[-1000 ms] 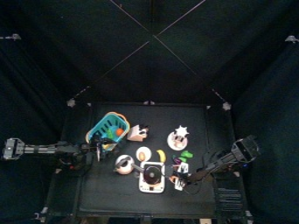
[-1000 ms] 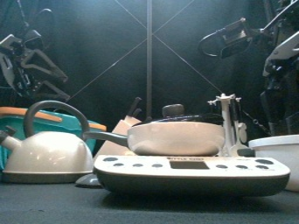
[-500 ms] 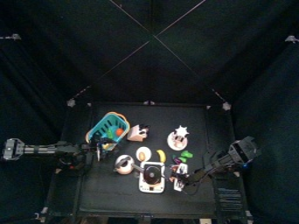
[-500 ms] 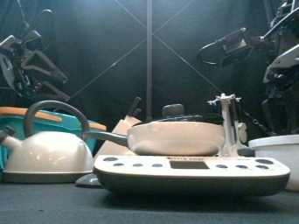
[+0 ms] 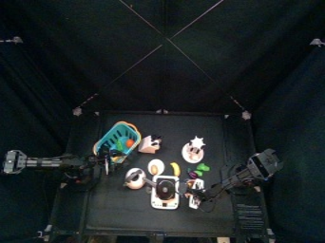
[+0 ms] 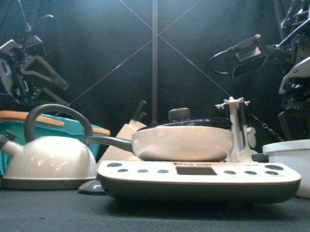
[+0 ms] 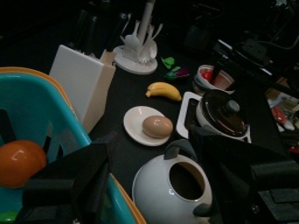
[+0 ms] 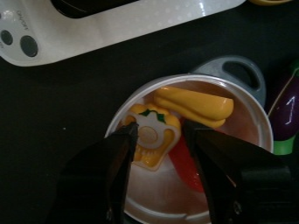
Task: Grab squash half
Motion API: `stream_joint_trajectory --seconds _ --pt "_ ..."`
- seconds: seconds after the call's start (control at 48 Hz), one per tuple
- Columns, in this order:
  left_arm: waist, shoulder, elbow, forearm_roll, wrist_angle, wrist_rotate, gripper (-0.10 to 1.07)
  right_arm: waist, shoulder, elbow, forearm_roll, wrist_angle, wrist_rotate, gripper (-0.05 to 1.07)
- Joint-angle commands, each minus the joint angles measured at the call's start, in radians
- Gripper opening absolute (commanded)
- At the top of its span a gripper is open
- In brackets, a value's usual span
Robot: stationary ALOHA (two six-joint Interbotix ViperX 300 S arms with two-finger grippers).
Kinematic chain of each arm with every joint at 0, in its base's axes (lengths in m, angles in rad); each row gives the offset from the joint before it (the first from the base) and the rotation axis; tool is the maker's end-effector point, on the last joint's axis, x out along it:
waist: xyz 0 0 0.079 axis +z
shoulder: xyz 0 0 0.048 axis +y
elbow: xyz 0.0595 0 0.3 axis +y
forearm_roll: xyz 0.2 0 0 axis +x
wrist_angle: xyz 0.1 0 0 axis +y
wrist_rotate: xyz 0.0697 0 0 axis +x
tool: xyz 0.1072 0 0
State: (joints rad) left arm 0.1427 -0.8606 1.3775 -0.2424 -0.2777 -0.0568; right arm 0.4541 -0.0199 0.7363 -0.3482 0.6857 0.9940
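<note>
In the right wrist view a white bowl (image 8: 239,188) holds a long yellow squash half (image 8: 193,104), a yellow piece with a green stem (image 8: 153,133) and a red piece (image 8: 193,166). My right gripper (image 8: 163,140) is open just above the bowl, its jaws either side of the yellow piece with the green stem. In the top view it (image 5: 203,192) is at the table's front right. In the front view the bowl (image 6: 291,159) shows at the right edge. My left gripper (image 7: 170,175) is open and empty, resting by the teal basket (image 7: 47,105).
A white cooker (image 6: 200,177) with a pan (image 6: 182,140) and a white kettle (image 6: 46,156) stand at the front. A purple eggplant (image 8: 288,103) lies beside the bowl. A banana (image 7: 163,89), a plate (image 7: 131,124) and a white rack (image 7: 140,44) stand mid-table.
My right arm has drawn slightly toward the table's front right and lowered over the bowl. The left arm has barely moved.
</note>
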Motion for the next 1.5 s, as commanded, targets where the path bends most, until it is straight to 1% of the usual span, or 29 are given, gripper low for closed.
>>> stream_joint_trajectory --seconds 0.0,0.125,0.188,0.438,0.542,0.625,0.979,1.167,1.375,1.479 --pt "0.000 0.003 -0.015 0.000 -0.005 0.002 0.98 -0.005 0.017 0.005 0.003 -0.026 0.002 0.84" --pt "0.000 0.005 -0.015 0.000 -0.005 0.002 0.98 -0.008 0.029 0.012 0.002 -0.035 0.002 0.81" --pt "0.000 0.003 -0.015 0.000 -0.005 0.002 0.98 -0.009 0.029 0.014 0.000 -0.037 0.002 0.77" --pt "0.000 0.005 -0.015 0.000 -0.006 0.000 0.98 -0.014 0.018 0.008 -0.021 -0.009 0.002 0.49" --pt "0.000 0.005 -0.015 0.000 -0.006 0.000 0.98 -0.015 0.005 0.002 -0.043 0.014 0.000 0.41" --pt "0.000 0.005 -0.017 0.000 -0.005 0.000 0.98 -0.015 -0.018 -0.006 -0.066 0.043 0.002 0.37" --pt "0.000 0.005 -0.017 0.000 -0.006 -0.003 0.98 -0.012 -0.117 -0.048 -0.107 0.123 0.002 0.36" --pt "-0.002 0.005 -0.017 -0.002 -0.006 -0.003 0.98 -0.012 -0.121 -0.040 -0.106 0.140 0.005 0.36" --pt "-0.002 0.005 -0.018 -0.002 -0.006 -0.003 0.98 -0.009 -0.140 -0.061 -0.110 0.219 0.000 0.36" --pt "-0.002 0.003 -0.018 -0.002 -0.006 -0.003 0.98 -0.009 -0.156 -0.063 -0.121 0.236 0.002 0.36"
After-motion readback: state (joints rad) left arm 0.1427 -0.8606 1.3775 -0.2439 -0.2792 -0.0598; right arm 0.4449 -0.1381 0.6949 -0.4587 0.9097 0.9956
